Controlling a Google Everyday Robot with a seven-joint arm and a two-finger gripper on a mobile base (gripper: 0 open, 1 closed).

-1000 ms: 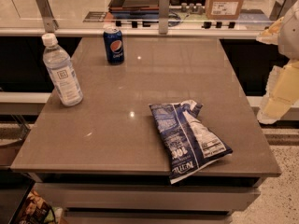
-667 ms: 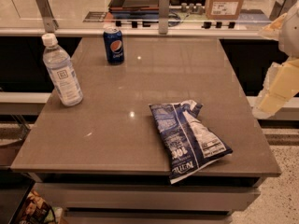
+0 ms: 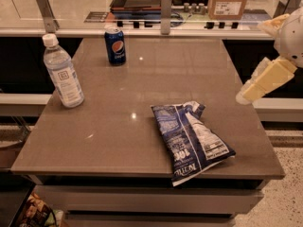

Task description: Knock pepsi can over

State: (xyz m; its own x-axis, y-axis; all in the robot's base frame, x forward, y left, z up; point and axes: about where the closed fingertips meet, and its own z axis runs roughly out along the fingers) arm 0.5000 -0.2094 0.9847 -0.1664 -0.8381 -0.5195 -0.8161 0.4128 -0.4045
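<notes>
The pepsi can (image 3: 115, 45) stands upright near the far left edge of the grey table (image 3: 142, 89). It is dark blue with a round red-white-blue logo and a silver top. My gripper (image 3: 247, 95) is at the right edge of the table, on the end of a cream-coloured arm (image 3: 272, 74) that comes in from the right. It hangs above the table's right rim, far from the can and touching nothing.
A clear water bottle (image 3: 62, 72) with a white cap stands upright at the table's left side. A blue-and-white chip bag (image 3: 191, 138) lies flat at the front right. A counter with a rail and a cardboard box (image 3: 229, 1) runs behind the table.
My gripper has moved left, in over the table's right edge. The can, bottle and bag have not moved.
</notes>
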